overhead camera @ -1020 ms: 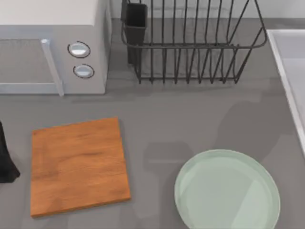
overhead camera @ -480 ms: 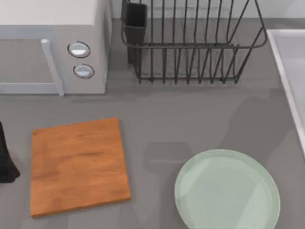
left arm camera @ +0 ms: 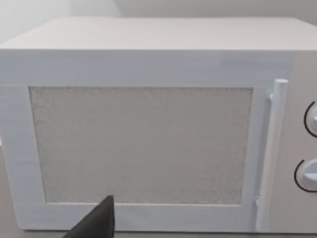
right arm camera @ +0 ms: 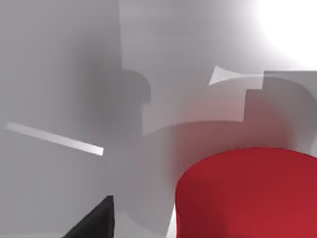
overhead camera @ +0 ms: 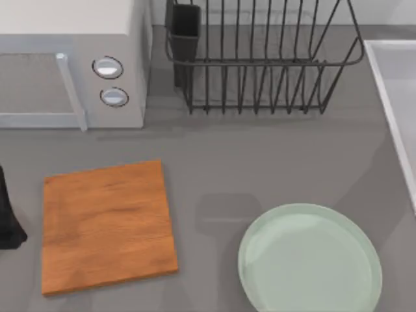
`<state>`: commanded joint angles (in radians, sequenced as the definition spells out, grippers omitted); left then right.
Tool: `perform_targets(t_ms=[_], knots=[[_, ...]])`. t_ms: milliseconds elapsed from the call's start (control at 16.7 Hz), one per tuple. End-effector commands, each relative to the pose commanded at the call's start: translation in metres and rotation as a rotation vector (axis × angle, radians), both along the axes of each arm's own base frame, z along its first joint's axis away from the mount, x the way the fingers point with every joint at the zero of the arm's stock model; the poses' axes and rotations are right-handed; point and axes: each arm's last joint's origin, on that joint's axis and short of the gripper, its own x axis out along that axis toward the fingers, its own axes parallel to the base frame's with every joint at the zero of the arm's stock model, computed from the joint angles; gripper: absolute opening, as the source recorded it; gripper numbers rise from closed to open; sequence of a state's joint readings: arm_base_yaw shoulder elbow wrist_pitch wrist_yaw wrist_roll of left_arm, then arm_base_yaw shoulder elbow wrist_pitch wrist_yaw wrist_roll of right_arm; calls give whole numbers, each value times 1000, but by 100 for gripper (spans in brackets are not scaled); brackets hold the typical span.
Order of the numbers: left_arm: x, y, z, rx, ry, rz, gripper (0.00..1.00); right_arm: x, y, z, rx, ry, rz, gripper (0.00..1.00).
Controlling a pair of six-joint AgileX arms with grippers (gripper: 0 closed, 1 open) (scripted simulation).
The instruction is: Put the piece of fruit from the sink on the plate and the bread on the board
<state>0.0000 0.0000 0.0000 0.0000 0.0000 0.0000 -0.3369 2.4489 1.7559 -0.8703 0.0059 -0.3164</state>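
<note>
Here our right pincer (right arm camera: 94, 220) hangs close over the red fruit (right arm camera: 247, 193) inside the white sink (overhead camera: 396, 84) at the worktop's right edge; whether it is open we cannot tell. Plate (overhead camera: 309, 259) lies near right, board (overhead camera: 107, 226) near left, left arm (overhead camera: 8, 214) parked beside it.

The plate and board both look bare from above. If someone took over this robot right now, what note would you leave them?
Left gripper: parked at the table's left edge, facing the microwave.
Right gripper: close beside the red fruit, against pale walls.
Plate: nothing on it.
Board: nothing on it.
Sink: at the table's right edge.
Done: nothing placed yet.
Left: fruit to plate, bread to board.
</note>
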Motion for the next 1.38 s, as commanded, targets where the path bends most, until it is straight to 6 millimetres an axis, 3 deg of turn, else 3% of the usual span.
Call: perform_targets(t_ms=[240, 540, 1320, 1380], knots=[[0, 0, 0, 0, 0, 0, 100, -6, 1, -49, 1, 3, -2, 100], [0, 0, 0, 0, 0, 0, 100, -7, 2, -55, 2, 7, -2, 100], [0, 0, 0, 0, 0, 0, 100, -7, 2, -55, 2, 7, -2, 2], [0, 0, 0, 0, 0, 0, 100, -7, 2, -55, 2, 7, -2, 0]])
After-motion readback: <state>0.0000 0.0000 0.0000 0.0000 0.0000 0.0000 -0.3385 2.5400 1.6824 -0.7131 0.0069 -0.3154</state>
